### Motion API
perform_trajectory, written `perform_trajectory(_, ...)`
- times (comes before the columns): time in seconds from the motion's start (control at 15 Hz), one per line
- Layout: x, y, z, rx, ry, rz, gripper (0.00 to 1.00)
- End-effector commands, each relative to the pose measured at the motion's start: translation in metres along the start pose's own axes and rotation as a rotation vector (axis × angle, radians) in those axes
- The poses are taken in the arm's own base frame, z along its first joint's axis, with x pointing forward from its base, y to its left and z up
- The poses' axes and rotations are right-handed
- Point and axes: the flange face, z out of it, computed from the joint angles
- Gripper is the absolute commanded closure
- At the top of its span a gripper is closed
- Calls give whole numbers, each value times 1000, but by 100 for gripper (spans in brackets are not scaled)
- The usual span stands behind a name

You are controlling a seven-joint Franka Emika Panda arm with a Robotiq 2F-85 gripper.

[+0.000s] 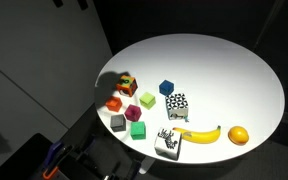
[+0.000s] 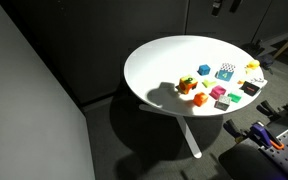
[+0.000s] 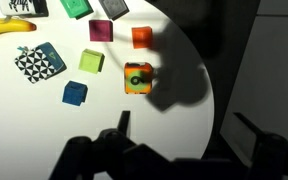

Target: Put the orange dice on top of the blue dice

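Note:
The orange dice sits on the white round table near its edge, partly in shadow. It also shows in both exterior views. The blue dice sits on the table a short way from it, with nothing on top, and also shows in both exterior views. In the wrist view my gripper hangs high over the table edge, below the orange dice in the picture. Its fingers are wide apart with nothing between them.
Around the dice lie a lime cube, a magenta cube, a plain red-orange cube, a green cube, a grey cube, a patterned cube and a banana. An orange fruit lies by the banana.

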Motion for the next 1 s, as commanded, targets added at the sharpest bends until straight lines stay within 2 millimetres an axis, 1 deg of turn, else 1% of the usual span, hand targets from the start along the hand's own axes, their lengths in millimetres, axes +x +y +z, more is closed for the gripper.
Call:
perform_trajectory(0.0, 21, -1, 24, -22, 34, -9, 0)
perform_trajectory(0.2, 31, 1, 52, -17, 44, -2, 0)
perform_trajectory(0.47, 41, 4, 90, -32, 0, 11, 0)
perform_trajectory(0.8, 44, 11, 133, -86, -68, 20, 0)
perform_trajectory(0.93, 44, 14, 147, -122, -91, 29, 0)
